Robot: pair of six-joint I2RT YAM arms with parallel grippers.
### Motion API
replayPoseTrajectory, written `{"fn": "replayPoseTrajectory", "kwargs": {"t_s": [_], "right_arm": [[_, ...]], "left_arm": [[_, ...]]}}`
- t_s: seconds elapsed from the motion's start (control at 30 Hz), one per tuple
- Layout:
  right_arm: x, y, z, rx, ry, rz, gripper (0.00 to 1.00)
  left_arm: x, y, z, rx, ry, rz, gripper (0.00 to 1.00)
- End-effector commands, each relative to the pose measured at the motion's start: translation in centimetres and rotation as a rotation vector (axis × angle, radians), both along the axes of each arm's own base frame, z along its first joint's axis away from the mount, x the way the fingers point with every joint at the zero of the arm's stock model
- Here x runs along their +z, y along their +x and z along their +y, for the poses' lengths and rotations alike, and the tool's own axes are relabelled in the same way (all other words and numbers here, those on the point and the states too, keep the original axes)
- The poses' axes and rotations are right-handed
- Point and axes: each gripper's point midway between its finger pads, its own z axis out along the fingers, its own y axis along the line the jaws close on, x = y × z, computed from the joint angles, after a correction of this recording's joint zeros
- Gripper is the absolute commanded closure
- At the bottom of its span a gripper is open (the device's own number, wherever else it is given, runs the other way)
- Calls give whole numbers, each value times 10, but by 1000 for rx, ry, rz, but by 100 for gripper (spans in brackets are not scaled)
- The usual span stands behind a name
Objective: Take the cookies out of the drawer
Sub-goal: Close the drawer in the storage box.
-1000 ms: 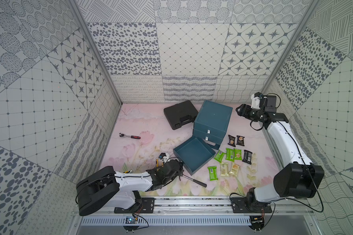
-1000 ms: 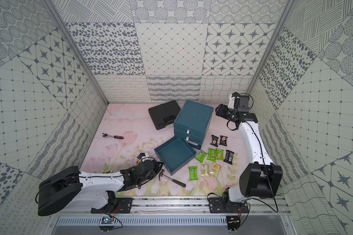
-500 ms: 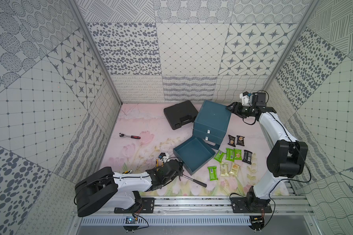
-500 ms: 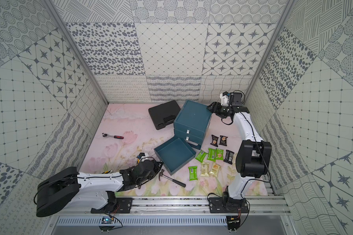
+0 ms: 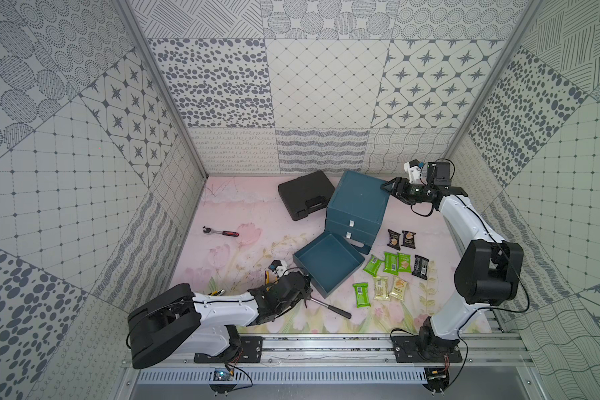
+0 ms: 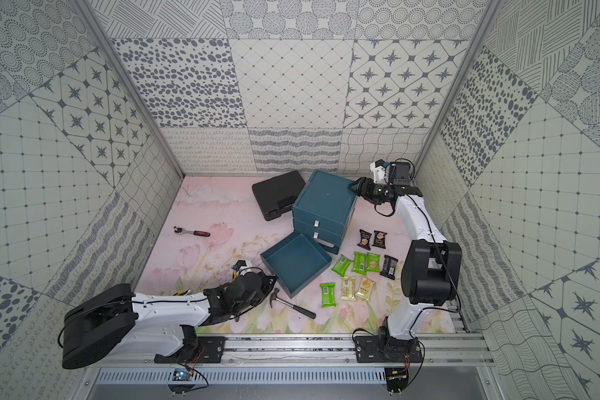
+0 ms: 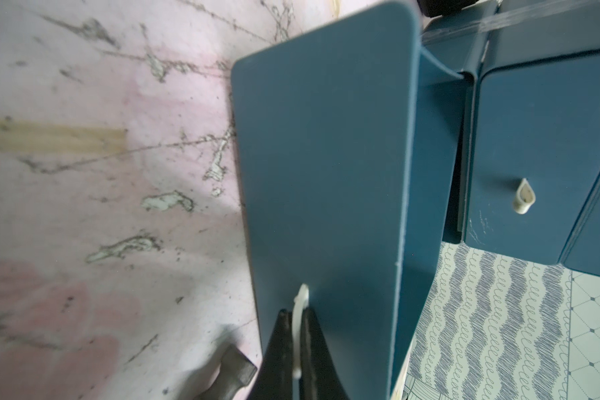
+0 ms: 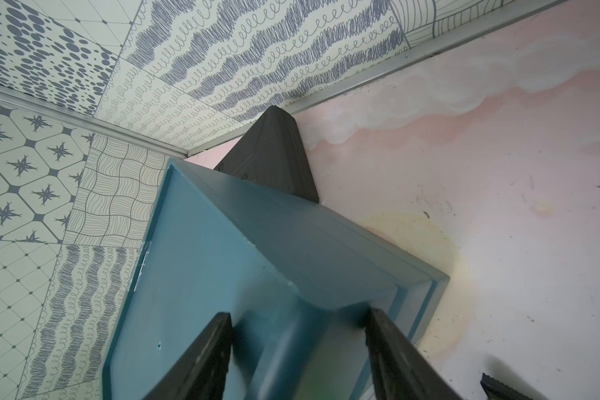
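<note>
Drawer-emptying scene, late stage. The cookies (image 5: 391, 263) lie flat on the table mat (image 5: 250, 214) in a loose cluster just beside the pulled-out drawer (image 5: 328, 268), on the side toward the right arm: green, beige and black packets, none stacked. The drawer sits fully out of the blue cabinet (image 5: 357, 201), and its floor shows bare in both top views. The cabinet's two upper drawers are closed and their contents hidden. The left gripper (image 7: 296, 313) is pinched tight on the white pull tab (image 7: 300, 298) at the drawer front. The right gripper (image 8: 298, 317) stands with its jaws partly spread astride a rear top corner of the cabinet; whether the fingers (image 8: 215, 346) press on it cannot be told, and it carries nothing. Judged from wrapper and size, each packet should be very light, thin and soft-skinned, with slick film that may slide under a pushing finger and a brittle biscuit inside. A gentle pinch across the short width, or on a crimped end seam, would suit; a hard squeeze risks crushing. A hammer (image 5: 329, 306), a black case (image 5: 305, 194) and a ratchet wrench (image 5: 220, 232) also rest on the mat, the last two well apart from the packets.
</note>
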Motion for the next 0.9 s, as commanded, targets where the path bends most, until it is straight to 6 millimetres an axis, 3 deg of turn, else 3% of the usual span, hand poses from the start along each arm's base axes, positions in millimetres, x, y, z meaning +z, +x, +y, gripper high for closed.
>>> {"fn": "replayPoseTrajectory", "kwargs": {"t_s": [0.0,0.53,0.87], "right_arm": [[1,-18,24,68,42,16,37],[5,-45,34,82,42,16,37],[-2,-50,37,90,38,31,37]], "left_arm": [[13,14,3,80,-23,-57,100],[29,30,-12,109,-62,-88,100],[34,55,-47,105,-62,-107,100]]}}
